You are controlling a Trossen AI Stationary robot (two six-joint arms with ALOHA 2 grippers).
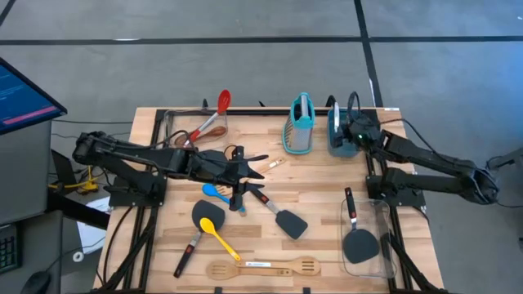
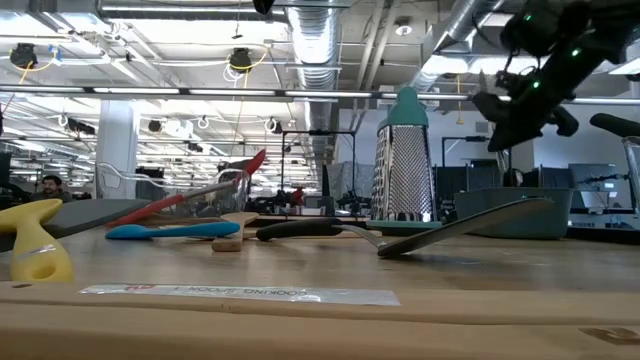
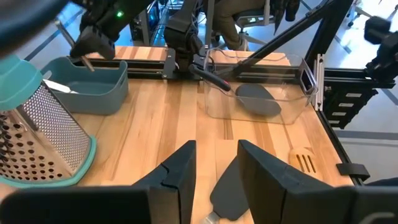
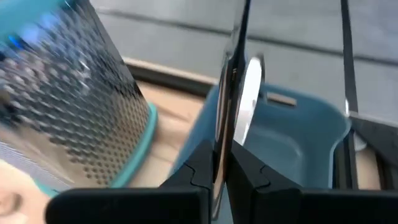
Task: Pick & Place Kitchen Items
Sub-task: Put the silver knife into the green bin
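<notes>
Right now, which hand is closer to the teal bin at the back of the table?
The right. The right hand hangs just over the teal bin, shut on a metal utensil. The left hand is out at mid-table, left of the box grater.

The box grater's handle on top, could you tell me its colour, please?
Teal, on the box grater; clearest in the low view.
</notes>
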